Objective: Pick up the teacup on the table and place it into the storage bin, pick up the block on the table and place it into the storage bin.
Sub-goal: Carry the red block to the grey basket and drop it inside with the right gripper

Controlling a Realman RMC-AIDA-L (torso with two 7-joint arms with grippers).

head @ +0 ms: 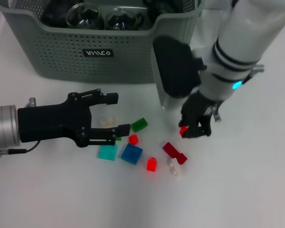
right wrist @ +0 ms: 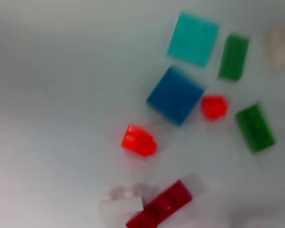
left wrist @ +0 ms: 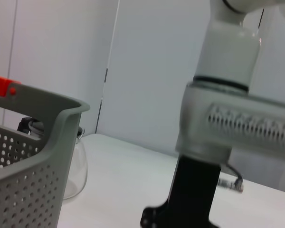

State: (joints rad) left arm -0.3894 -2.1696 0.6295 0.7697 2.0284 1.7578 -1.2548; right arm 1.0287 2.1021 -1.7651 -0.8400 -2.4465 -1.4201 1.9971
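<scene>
On your left, the left gripper [head: 118, 113] reaches in from the edge, a matte black hand on a brushed metal wrist, its jaws spread open and holding nothing, just above the far-left end of the scattered blocks. Beyond it, at the far side of the table, stands the storage bin [head: 61, 52], grey-green plastic with rows of small round holes, a scooped handle cut-out and a black label; clear glass cups [head: 85, 16] sit inside. Moving right, the blocks lie loose on the smooth white tabletop [head: 61, 199]: a flat teal square [head: 107, 152], a blue square [head: 131, 153], a green brick [head: 139, 124], a small round-topped red piece [head: 133, 139], a bright red brick [head: 151, 164], a long dark red brick [head: 174, 152] touching a clear one [head: 173, 167]. Further right, the right gripper [head: 190, 130], black under a glossy white arm, pinches a small red block [head: 183, 130] just above the table, near the bin's right corner. Past the bin, the left wrist view shows a plain pale wall [left wrist: 142, 71].
</scene>
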